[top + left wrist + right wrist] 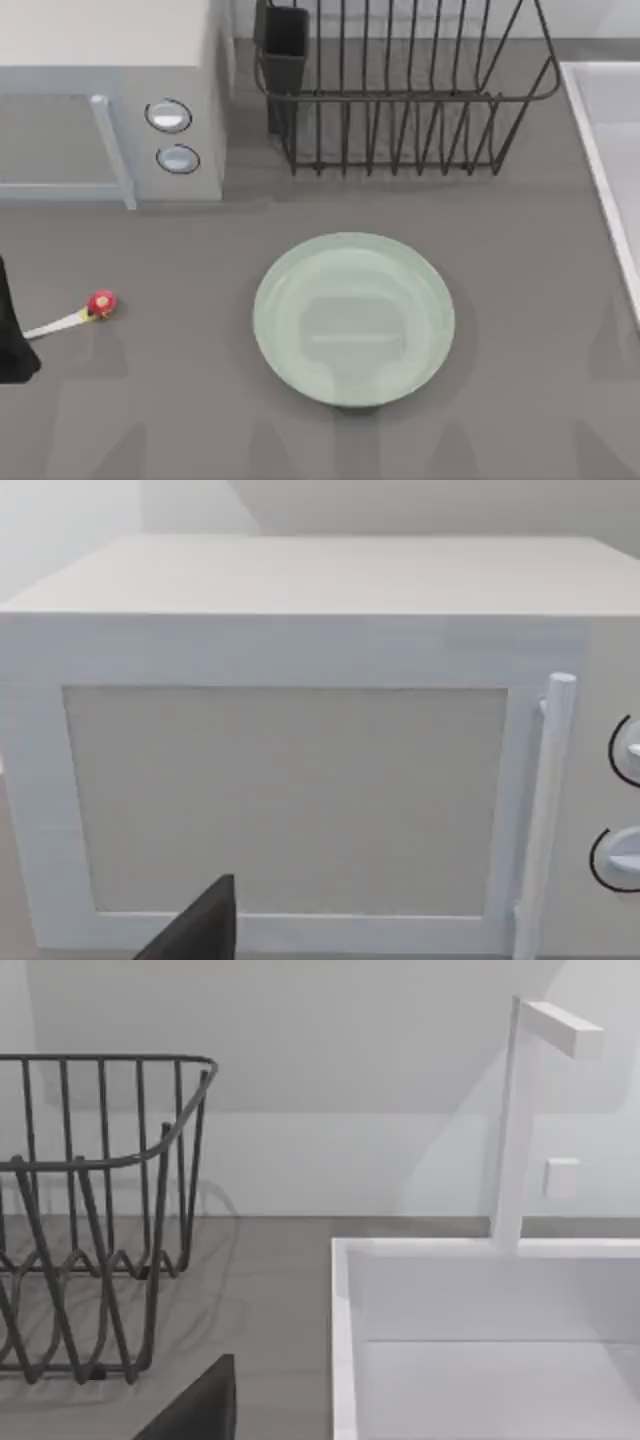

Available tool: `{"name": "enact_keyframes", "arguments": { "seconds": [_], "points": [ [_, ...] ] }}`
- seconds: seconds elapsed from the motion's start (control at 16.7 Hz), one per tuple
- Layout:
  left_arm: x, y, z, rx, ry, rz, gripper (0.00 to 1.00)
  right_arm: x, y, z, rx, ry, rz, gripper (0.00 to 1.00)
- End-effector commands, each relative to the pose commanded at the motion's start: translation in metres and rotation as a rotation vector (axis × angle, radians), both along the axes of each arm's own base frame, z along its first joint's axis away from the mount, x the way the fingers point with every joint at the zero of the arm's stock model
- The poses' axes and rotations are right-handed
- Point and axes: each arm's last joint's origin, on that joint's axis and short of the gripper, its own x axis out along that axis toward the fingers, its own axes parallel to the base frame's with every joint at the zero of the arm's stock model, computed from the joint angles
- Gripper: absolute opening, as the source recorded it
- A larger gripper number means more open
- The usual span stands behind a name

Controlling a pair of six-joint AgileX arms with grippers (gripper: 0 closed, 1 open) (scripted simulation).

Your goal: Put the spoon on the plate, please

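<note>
Top view: spoon (75, 316) knob toward plate (353, 318)

From my station the plate (353, 318) looks like glazed ceramic, pale green and glossy, with soft reflections across its middle. The spoon (78, 315) seems smooth plastic, its red knob faintly shiny. The table (520, 330) is a matt grey surface, even and without grain. The dish rack (400, 90) is thin dark wire, metal by the look of it, with a dull sheen. The microwave (300, 780) has a smooth, satin white casing. The sink (480, 1340) is plain smooth white, matt.
</note>
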Motion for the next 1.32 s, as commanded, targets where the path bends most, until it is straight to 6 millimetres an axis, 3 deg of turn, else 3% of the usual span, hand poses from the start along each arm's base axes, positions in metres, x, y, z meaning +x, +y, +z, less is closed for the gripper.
{"name": "enact_keyframes", "arguments": {
  "seconds": [0.24, 0.6, 0.9, 1.14, 1.32],
  "points": [
    [0.0, 0.0, 0.006, 0.029, 0.026, 0.0, 1.0, 0.0, 0.0, 0.0, 0.0, 0.0, 0.0, 1.0],
    [0.017, 0.0, 0.049, 0.283, 0.322, -0.056, 1.0, 0.0, 0.0, 0.0, 0.0, 0.0, 0.0, 1.0],
    [0.074, -0.001, 0.066, 0.554, 0.788, -0.258, 1.0, 0.0, 0.0, 0.0, 0.0, 0.0, 0.0, 1.0],
    [0.131, -0.001, 0.055, 0.716, 1.124, -0.511, 1.0, 0.0, 0.0, 0.0, 0.0, 0.0, 0.0, 1.0],
    [0.167, 0.0, 0.046, 0.802, 1.269, -0.688, 1.0, 0.0, 0.0, 0.0, 0.0, 0.0, 0.0, 1.0]
  ]
}}
